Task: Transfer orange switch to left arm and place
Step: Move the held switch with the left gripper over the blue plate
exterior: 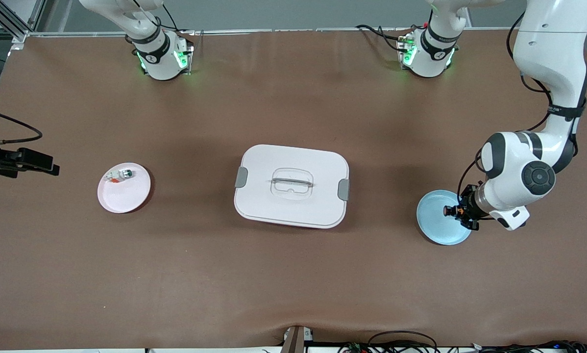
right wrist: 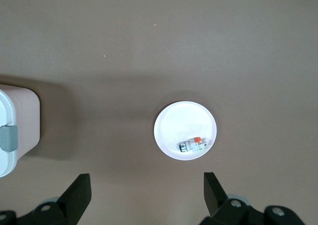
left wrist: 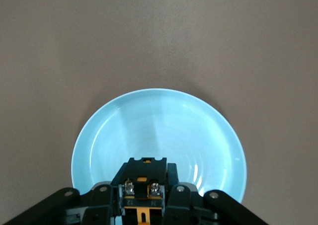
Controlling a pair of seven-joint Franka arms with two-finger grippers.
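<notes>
We see the orange switch (left wrist: 144, 190) clamped between the fingers of the left gripper (exterior: 456, 212), held in the air over the blue plate (exterior: 435, 230), which sits at the left arm's end of the table (exterior: 293, 274). The box (exterior: 291, 185) rests with its lid on mid-table, well apart from that plate. Toward the right arm's end lies the pink plate (exterior: 127, 193), carrying a small white-and-green part (right wrist: 193, 144) with a red bit. The right gripper (right wrist: 146, 195) hangs high above the table near the pink plate, its fingers spread wide and holding nothing; that arm waits.
</notes>
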